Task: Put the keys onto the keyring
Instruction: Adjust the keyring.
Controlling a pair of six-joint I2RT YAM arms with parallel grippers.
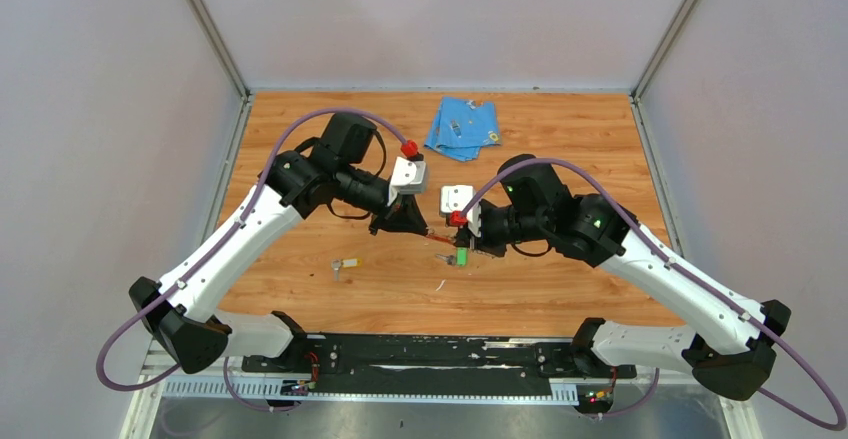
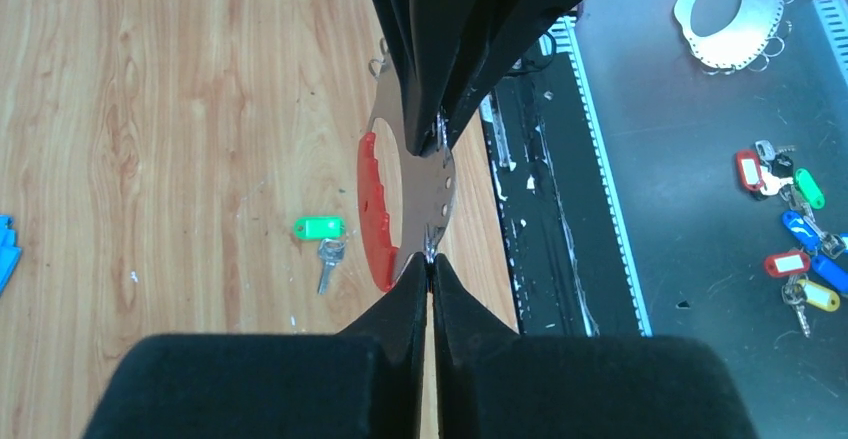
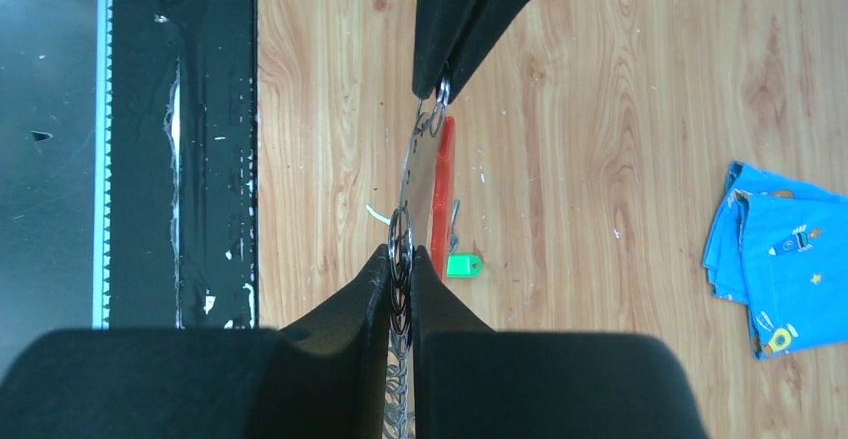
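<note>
Top view: keyring (image 1: 443, 238) mostly hidden between the meeting claws; left wrist: left gripper (image 2: 430, 264) pinched shut on its rim, green key (image 2: 322, 234) on the table beyond; right wrist: right gripper (image 3: 401, 259) clamped on its wire loops, plate seen edge-on.

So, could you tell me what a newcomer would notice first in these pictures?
The red-edged keyring is held at the centre of the table, the left jaws shut on one end, the right jaws on the other. The green key lies flat beside it, the yellow key farther left, a blue cloth at the far edge.
</note>
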